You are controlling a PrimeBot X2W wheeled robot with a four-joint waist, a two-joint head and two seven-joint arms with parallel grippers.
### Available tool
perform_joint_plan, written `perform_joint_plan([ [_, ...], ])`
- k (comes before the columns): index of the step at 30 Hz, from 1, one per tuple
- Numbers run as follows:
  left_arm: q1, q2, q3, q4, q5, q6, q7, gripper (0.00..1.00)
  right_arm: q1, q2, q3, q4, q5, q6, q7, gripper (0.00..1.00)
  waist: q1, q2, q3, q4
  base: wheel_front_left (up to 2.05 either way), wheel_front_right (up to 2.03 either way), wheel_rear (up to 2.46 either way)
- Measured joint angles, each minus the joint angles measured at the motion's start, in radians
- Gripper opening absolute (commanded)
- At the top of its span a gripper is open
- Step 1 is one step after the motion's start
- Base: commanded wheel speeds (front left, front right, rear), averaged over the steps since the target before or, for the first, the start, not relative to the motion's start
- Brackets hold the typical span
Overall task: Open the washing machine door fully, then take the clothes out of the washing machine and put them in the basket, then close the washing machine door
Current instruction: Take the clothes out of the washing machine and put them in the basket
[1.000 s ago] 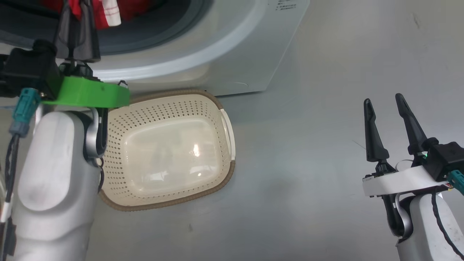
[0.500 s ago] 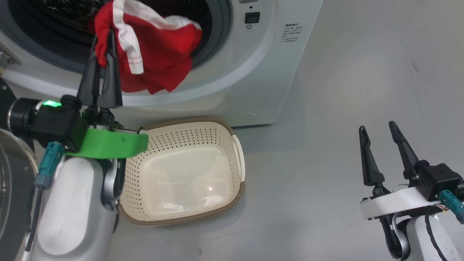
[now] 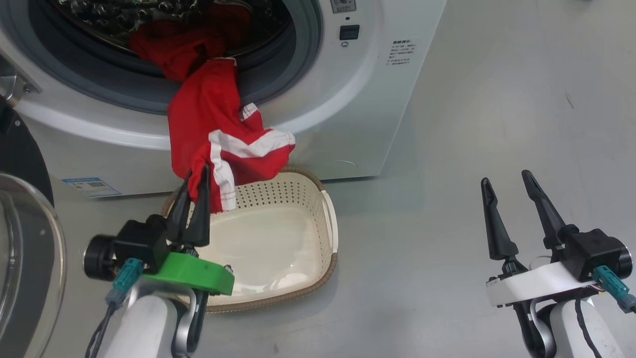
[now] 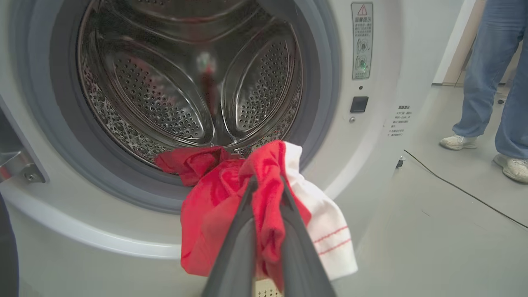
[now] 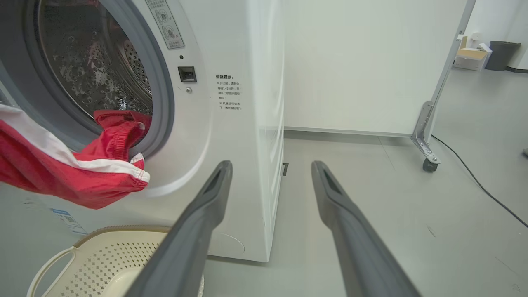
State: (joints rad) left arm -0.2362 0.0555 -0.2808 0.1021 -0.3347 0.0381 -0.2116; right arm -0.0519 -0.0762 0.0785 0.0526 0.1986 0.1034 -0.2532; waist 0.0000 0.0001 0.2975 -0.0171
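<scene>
The white washing machine point(image 3: 357, 89) stands with its mouth uncovered, and the washing machine door point(image 3: 25, 258) is swung out at the far left. The red clothes point(image 3: 208, 129) with white trim trail from the drum lip down over the back rim of the cream basket point(image 3: 330, 238). My left gripper point(image 3: 197, 174) is shut on the lower end of this fabric, just above the basket's back left. In the left wrist view the left gripper point(image 4: 267, 181) pinches red cloth point(image 4: 210, 210) before the steel drum point(image 4: 165, 103). My right gripper point(image 3: 505, 176) stands open over the floor, holding nothing.
A person's legs in jeans point(image 4: 486, 82) stand right of the machine, and a black cable point(image 4: 462, 189) runs across the grey floor. A wheeled partition foot point(image 5: 429, 152) and a dark bin point(image 5: 501, 53) lie further right. Bare floor separates basket and right gripper.
The head camera has tilted up. My left gripper has come down from the drum mouth to the basket, drawing the red garment out with it. The right arm has hardly moved.
</scene>
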Motion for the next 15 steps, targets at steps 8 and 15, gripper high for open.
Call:
perform_joint_plan([
  [8,0.02,-0.002,-0.028,0.105,-0.016,-0.007,0.031,0.0,-0.002,0.004,0.012,-0.029,0.0,0.001,0.0,1.0,0.0,0.0,0.036,-0.023,0.0,0.0,0.0],
  [15,-0.023,-0.002,-0.024,0.213,-0.016,-0.008,0.062,0.0,-0.017,0.007,0.022,-0.05,0.002,0.001,0.0,1.0,0.0,0.0,0.089,-0.053,0.0,0.0,0.0],
])
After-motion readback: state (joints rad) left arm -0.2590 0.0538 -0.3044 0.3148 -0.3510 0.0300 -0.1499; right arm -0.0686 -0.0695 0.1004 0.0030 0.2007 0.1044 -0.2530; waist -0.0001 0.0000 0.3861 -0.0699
